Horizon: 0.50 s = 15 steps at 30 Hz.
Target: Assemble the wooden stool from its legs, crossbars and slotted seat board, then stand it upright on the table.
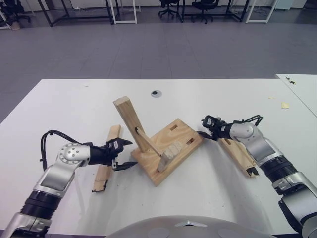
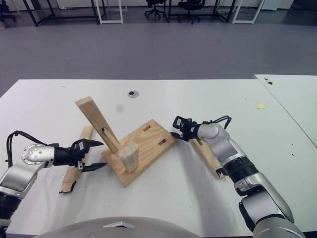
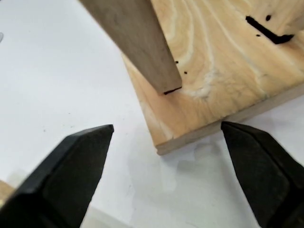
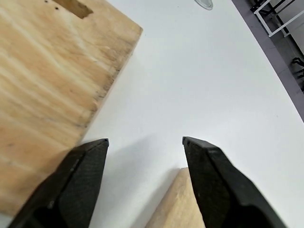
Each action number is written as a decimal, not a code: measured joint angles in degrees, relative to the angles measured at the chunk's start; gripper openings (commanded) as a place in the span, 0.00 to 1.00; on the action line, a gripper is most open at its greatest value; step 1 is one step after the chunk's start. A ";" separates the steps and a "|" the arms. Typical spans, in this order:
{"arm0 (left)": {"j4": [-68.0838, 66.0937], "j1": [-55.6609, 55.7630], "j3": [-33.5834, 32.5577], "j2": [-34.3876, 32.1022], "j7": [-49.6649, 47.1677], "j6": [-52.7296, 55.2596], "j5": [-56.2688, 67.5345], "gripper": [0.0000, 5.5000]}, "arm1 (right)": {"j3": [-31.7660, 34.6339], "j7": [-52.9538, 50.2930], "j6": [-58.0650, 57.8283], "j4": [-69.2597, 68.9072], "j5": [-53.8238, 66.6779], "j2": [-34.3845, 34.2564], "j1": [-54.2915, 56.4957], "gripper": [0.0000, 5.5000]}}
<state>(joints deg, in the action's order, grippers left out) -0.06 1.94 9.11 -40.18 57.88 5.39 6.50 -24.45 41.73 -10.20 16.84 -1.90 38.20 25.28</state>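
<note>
As the seat board looks stiff and light, the left gripper and right gripper, both spread, should pinch its thin edges.

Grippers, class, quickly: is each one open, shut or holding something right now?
Left gripper: jaws open, holding nothing, facing a corner of the seat board.
Right gripper: jaws open, holding nothing, beside the seat board.

No text, label, number or sign can be read on anything here.
</note>
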 measured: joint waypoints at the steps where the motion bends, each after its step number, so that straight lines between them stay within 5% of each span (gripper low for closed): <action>1: -2.41 0.88 0.45 1.10 -1.13 -1.94 -1.12 0.76 | 0.02 1.78 0.01 -0.44 -0.32 0.89 -0.25 0.53; 7: -24.73 16.17 0.12 8.53 -9.72 -10.95 -5.77 0.76 | 2.38 18.81 -6.99 -19.34 6.61 10.25 -10.20 0.53; 11: -37.63 28.18 0.15 13.50 -9.60 -18.71 -6.56 0.76 | 14.67 21.31 -12.62 -30.87 15.72 13.95 -9.50 0.53; 15: -36.91 22.67 -4.63 4.76 -6.36 -21.26 -5.00 0.76 | 15.97 13.83 -10.01 -21.38 9.62 10.84 -2.53 0.53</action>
<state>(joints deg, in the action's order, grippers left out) -36.97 24.61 4.48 -35.42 51.53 -15.87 1.49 -8.49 55.56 -20.22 -4.54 7.72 49.05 22.75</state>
